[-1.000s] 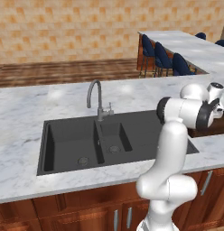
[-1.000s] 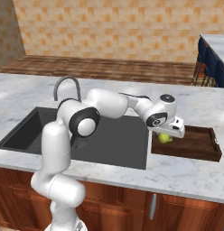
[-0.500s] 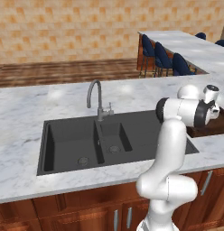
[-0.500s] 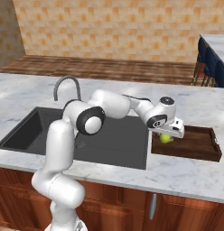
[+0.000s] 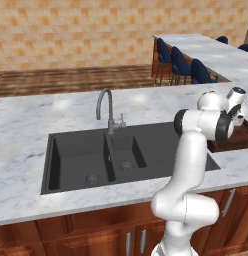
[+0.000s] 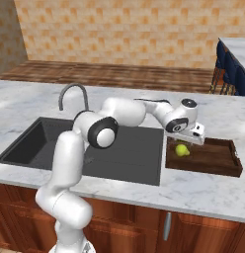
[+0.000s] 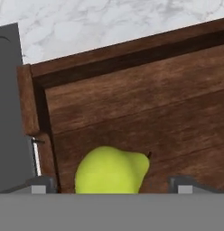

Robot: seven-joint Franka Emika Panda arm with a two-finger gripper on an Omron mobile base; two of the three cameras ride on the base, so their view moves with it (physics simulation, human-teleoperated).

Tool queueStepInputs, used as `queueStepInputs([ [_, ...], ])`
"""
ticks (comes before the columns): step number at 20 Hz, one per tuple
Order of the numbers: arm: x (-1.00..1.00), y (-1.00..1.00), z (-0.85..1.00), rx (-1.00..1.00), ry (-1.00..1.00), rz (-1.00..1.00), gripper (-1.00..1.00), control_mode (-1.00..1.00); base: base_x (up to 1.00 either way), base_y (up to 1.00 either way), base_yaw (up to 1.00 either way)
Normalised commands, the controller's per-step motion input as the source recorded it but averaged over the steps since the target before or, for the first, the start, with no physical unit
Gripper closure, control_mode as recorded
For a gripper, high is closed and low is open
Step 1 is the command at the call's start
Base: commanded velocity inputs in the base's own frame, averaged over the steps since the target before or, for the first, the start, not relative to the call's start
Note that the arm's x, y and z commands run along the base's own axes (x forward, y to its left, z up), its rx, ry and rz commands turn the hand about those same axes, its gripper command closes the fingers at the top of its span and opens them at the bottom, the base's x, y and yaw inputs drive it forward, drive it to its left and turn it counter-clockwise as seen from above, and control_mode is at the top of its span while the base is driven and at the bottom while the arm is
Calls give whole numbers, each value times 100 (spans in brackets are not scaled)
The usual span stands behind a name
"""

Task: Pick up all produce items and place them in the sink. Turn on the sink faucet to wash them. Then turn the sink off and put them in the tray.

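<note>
Gripper [image 6: 186, 144] jaws have been spread wide over the near-sink end of the wooden tray [image 6: 228, 170]; the pear [image 6: 182, 150], pinched a moment ago, has been released onto the tray floor, so placement looks complete.

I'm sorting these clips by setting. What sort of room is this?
Most likely a rendered home kitchen: a dark double-basin sink with a gooseneck faucet set in a marble counter over wooden cabinets, and bar stools at a second counter behind.

Marble counter [image 6: 203, 190]: sink [image 6: 129, 158] inset, tray [image 6: 228, 170] on top.
</note>
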Motion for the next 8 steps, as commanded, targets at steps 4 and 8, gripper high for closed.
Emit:
queueStepInputs([
  [4, -73, 84, 100, 0, 0, 7, -100, -100, 0, 0, 0],
  [8, -93, 100, 93, -5, 0, 12, -100, -100, 0, 0, 0],
])
